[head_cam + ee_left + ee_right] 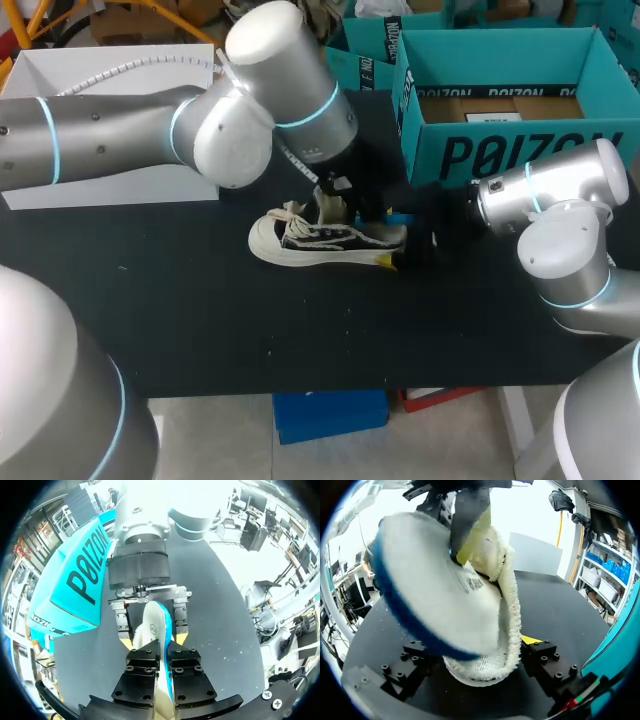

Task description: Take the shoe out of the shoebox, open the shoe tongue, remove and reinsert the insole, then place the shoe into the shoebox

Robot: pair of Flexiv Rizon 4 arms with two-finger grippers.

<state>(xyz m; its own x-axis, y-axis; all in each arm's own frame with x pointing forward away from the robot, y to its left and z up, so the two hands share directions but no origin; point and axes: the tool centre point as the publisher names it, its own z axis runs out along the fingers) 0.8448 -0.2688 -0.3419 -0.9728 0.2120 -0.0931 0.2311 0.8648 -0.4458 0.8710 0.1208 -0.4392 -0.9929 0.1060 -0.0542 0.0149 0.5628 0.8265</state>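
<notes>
Left hand closest, pinching the white, blue-edged insole edge-on; right hand just ahead, yellow tips either side of it. Right wrist: right hand clamped on the heel of the fleece-lined shoe, insole tilted up over it. Head: shoe sole-down on the black desk between both hands; open teal shoebox behind it, apart.

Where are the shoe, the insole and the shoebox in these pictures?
shoe (330,240), head view, on its dark side panel.
insole (430,595), right wrist view, on its white top face.
shoebox (450,150), head view, on its teal front wall.
</notes>
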